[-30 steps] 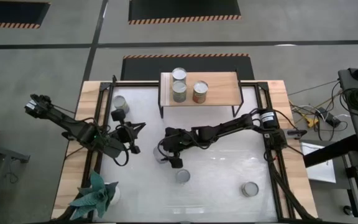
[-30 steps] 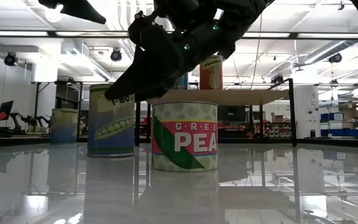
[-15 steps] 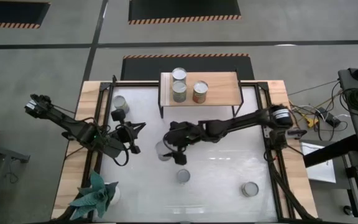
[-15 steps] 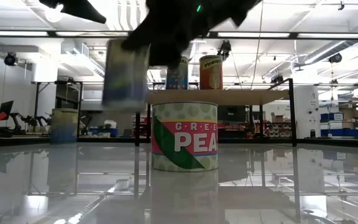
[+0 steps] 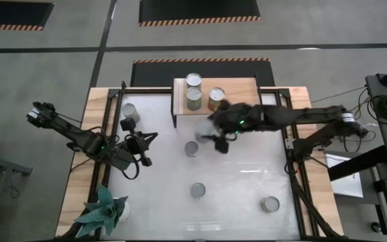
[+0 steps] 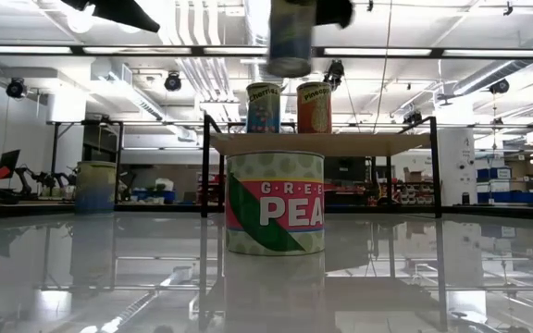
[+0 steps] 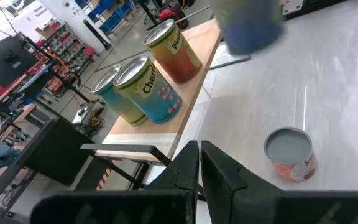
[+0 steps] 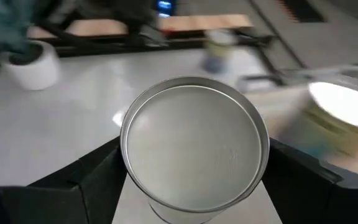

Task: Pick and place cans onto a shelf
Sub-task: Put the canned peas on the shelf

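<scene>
From the top-down camera you've got the right gripper (image 5: 207, 138) just in front of the shelf (image 5: 240, 101), near its left half, clamped on a can (image 5: 192, 148) that sits off the shelf's front edge. Three cans (image 5: 193, 99) are already up on the shelf's left part. A few more are on the white table (image 5: 247, 181): two by the shelf's left end (image 5: 129, 109), one well out in front of it (image 5: 198, 191), and one far off toward the front right (image 5: 269, 204). Your left gripper (image 5: 142, 144) is parked off to the shelf's left, near the teal plant (image 5: 101, 210) side, fingers pressed together.

Low camera: the held can (image 6: 290, 39) hangs in the air, higher than the shelf board (image 6: 359, 143), with two shelf cans (image 6: 263, 107) behind it. A big "peas" can (image 6: 275, 203) stands on the table in front of the shelf.

Left wrist cam: the closed fingers (image 7: 194, 171) point toward the shelf (image 7: 166, 127) with its three cans (image 7: 148, 93); one orange can (image 7: 291, 152) stands on the table just beside it.

Right wrist cam: both fingers (image 8: 98, 171) hug the can's (image 8: 194, 146) sides, its silver top facing you.
</scene>
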